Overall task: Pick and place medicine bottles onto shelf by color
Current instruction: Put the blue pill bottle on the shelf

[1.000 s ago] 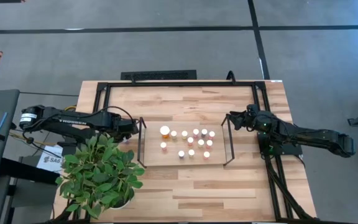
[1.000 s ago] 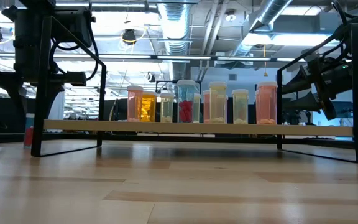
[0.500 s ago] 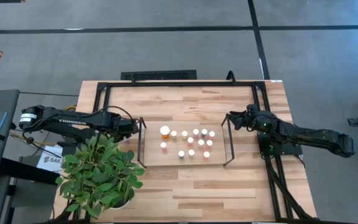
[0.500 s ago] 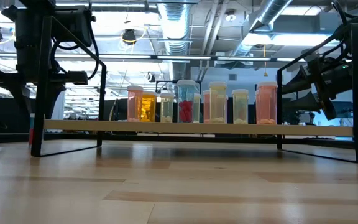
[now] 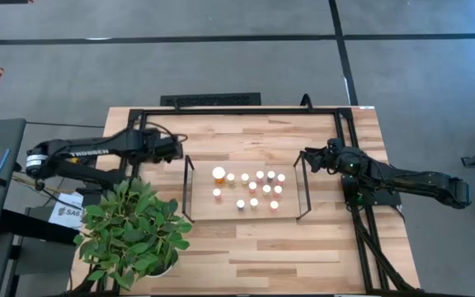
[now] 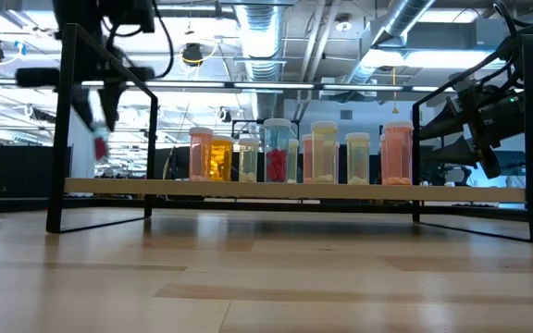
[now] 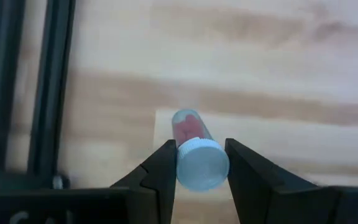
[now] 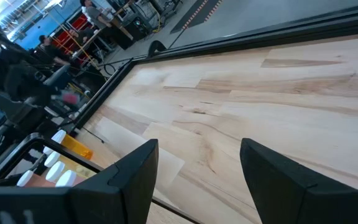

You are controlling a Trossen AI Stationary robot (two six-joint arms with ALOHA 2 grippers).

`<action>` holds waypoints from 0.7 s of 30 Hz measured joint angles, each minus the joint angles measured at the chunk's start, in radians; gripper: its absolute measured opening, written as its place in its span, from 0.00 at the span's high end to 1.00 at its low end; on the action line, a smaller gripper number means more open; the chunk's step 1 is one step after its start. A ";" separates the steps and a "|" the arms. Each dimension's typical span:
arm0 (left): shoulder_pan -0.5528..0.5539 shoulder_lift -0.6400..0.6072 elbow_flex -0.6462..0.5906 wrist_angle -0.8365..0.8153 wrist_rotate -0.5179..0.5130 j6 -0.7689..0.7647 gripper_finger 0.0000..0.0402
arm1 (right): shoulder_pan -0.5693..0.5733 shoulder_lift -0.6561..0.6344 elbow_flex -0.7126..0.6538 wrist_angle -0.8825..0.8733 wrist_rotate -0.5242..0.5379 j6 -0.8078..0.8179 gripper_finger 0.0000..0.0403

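Observation:
My left gripper (image 5: 176,152) is raised above the table just left of the shelf's left wire end (image 5: 188,183), shut on a small red bottle with a pale cap (image 7: 194,152); the bottle also shows in the low view (image 6: 100,145). The light-wood shelf (image 5: 246,212) carries several bottles (image 5: 254,188) standing upright, the largest (image 5: 218,173) at its far left. My right gripper (image 5: 308,157) hovers open and empty at the shelf's right wire end (image 5: 303,186). My left gripper pinches the red bottle between its two fingers (image 7: 160,171) at the cap end (image 7: 202,163). The fingers come from above, pointing down. The cap faces back toward the wrist and the red body (image 7: 187,127) points away below the fingertips. The bottle is lifted clear of the table.
A leafy potted plant (image 5: 134,231) stands at the table's near left, close under the left arm. A larger black frame (image 5: 237,111) borders the table, with uprights near both arms. Bare wood lies before and behind the shelf.
My left gripper has risen from table height and gone toward the table's far edge, carrying the red bottle, which stood low at the left of the shelf and now hangs lifted clear.

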 joint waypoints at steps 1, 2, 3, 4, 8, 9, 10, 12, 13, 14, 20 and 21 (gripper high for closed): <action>0.012 0.000 0.019 -0.001 -0.021 0.036 0.74 | 0.000 0.000 0.000 0.000 0.000 0.000 0.38; 0.025 0.000 0.037 -0.001 -0.042 0.074 0.74 | 0.000 0.000 0.000 0.000 0.000 0.000 0.38; 0.036 0.000 0.056 0.001 -0.061 0.110 0.74 | 0.000 0.000 0.000 0.000 0.000 0.000 0.38; 0.046 0.000 0.073 0.005 -0.080 0.148 0.74 | 0.000 0.000 0.000 0.000 0.000 0.000 0.38; 0.075 0.000 0.140 0.045 -0.133 0.299 0.73 | 0.000 0.000 0.000 0.000 0.000 0.000 0.38; 0.079 0.000 0.153 0.065 -0.138 0.339 0.73 | 0.000 0.000 0.000 0.000 0.000 0.000 0.38; 0.080 0.001 0.165 0.086 -0.143 0.376 0.73 | 0.000 0.000 0.000 0.000 0.000 0.000 0.38; 0.082 0.001 0.185 0.135 -0.144 0.446 0.74 | 0.000 0.000 0.000 0.000 0.000 0.000 0.38; 0.082 0.002 0.191 0.164 -0.144 0.479 0.74 | 0.000 0.000 0.000 0.000 0.000 0.000 0.38; 0.079 0.005 0.198 0.197 -0.138 0.516 0.74 | 0.000 0.000 0.000 0.000 0.000 0.000 0.38; 0.036 0.082 0.238 0.279 -0.072 0.615 0.74 | 0.000 0.000 0.000 0.000 0.000 0.000 0.38; 0.025 0.106 0.249 0.280 -0.065 0.614 0.74 | 0.000 0.000 0.000 0.000 0.000 0.000 0.38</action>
